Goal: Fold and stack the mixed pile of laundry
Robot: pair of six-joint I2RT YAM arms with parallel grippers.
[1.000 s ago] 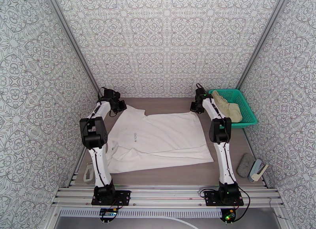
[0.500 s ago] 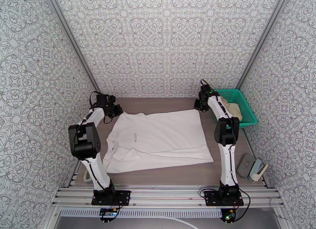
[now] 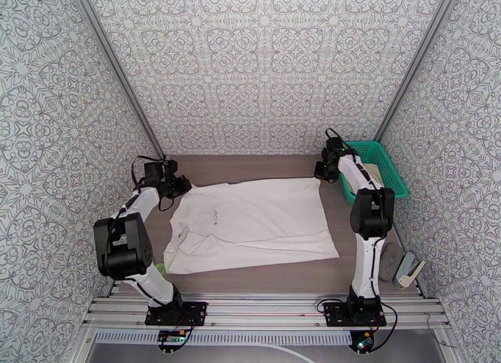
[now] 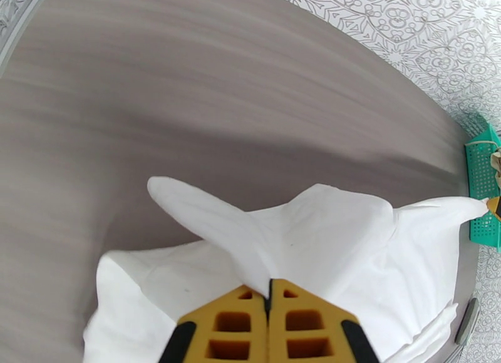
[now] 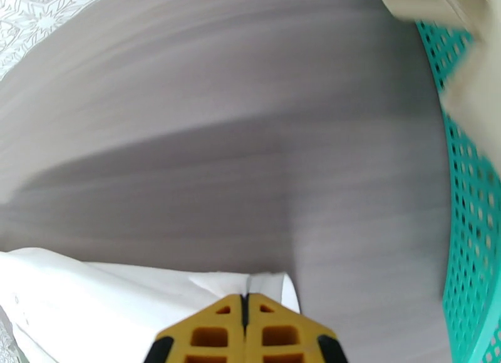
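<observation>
Gripping the white T-shirt point(image 3: 250, 217) at its 10 o'clock corner, the left gripper point(image 3: 180, 186) sits low over the table point(image 3: 250, 164) near the left wall. In the left wrist view its yellow fingers point(image 4: 232, 323) are pressed together with no gap between them, and a peak of the T-shirt point(image 4: 325, 233) is drawn up into the seam of the left gripper point(image 4: 269, 289). The garment lies spread across the middle of the table, its far edge pulled almost straight between the two arms and its near hem toward 6 o'clock. One sleeve is folded under at about 7 o'clock. At the shirt's 1 o'clock corner the right gripper point(image 3: 320, 173) is likewise clamped. In the right wrist view the right gripper point(image 5: 245, 298) has its fingers closed tight on a small flap of the T-shirt point(image 5: 94, 283), with bare table beyond. Just to the right of that arm, at 2 o'clock on the table, stands the green mesh basket point(image 3: 393, 178); the beige shorts point(image 3: 374, 170) lie bunched inside it, apart from the shirt. The right wrist view shows the shorts point(image 5: 463, 76) hanging over the basket point(image 5: 466, 245) wall. A grey pad point(image 3: 391, 261) rests at 4 o'clock near the right arm's base.
</observation>
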